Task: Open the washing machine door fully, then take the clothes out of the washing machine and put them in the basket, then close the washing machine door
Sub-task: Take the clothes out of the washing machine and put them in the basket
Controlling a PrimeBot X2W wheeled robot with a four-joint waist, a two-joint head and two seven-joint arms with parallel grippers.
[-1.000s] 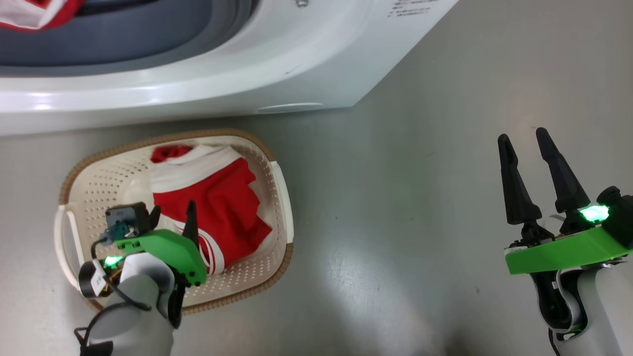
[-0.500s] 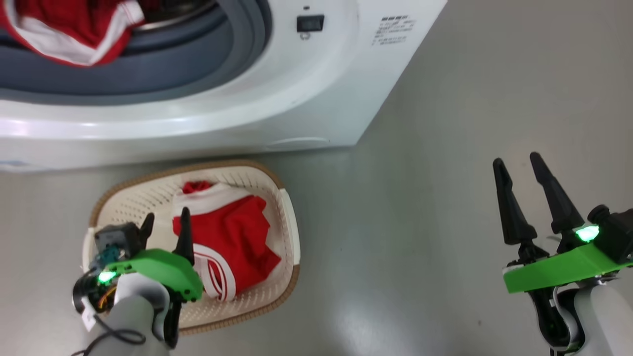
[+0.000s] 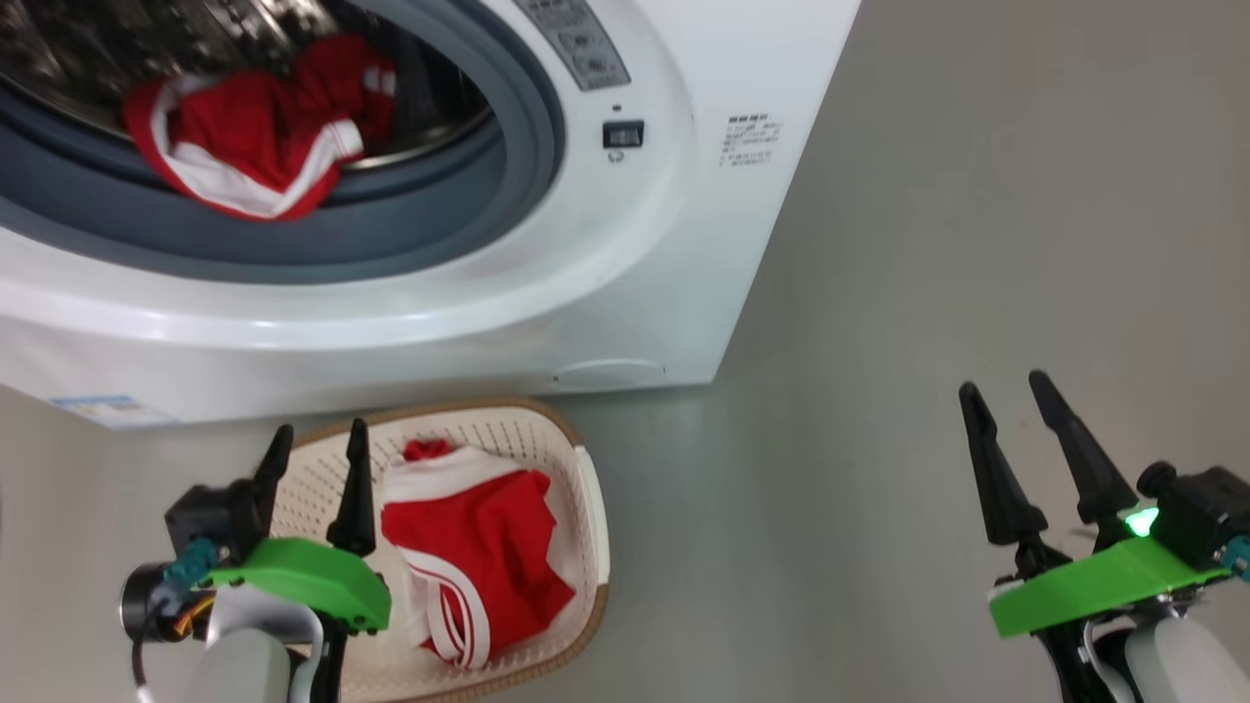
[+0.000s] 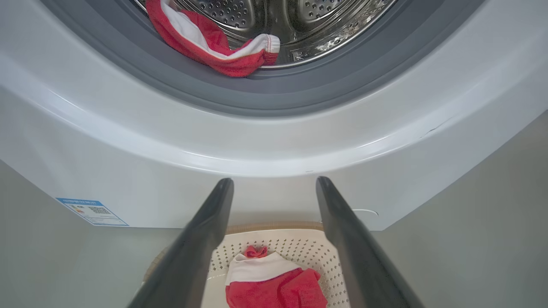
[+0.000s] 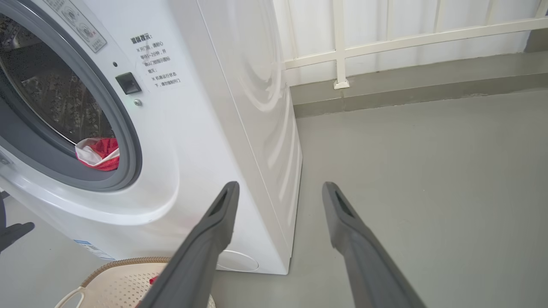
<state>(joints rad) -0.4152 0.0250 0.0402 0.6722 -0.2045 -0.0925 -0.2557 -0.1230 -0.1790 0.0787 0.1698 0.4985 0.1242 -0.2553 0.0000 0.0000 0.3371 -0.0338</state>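
The white washing machine (image 3: 625, 283) (image 4: 265, 145) (image 5: 222, 128) stands with its drum mouth uncovered; its door is out of view. A red and white piece of the clothes (image 3: 254, 146) (image 4: 214, 47) (image 5: 97, 155) lies on the drum's lower lip. More red clothes (image 3: 479, 557) (image 4: 274, 286) lie in the cream basket (image 3: 586, 488) (image 4: 299, 248) (image 5: 124, 282) on the floor before the machine. My left gripper (image 3: 317, 444) (image 4: 274, 184) hangs open and empty over the basket's left part. Off to the right, my right gripper (image 3: 1006, 391) (image 5: 278, 188) is open and empty above bare floor.
Grey floor (image 3: 928, 244) stretches to the right of the machine. A white railing and a low kerb (image 5: 385, 85) stand behind it. A blue label sticker (image 3: 107, 410) (image 4: 90, 210) marks the machine's lower left front.
The head camera has tilted up, bringing the drum and its garment into view. My left gripper has risen well above the basket, staying open. The right gripper has risen a little.
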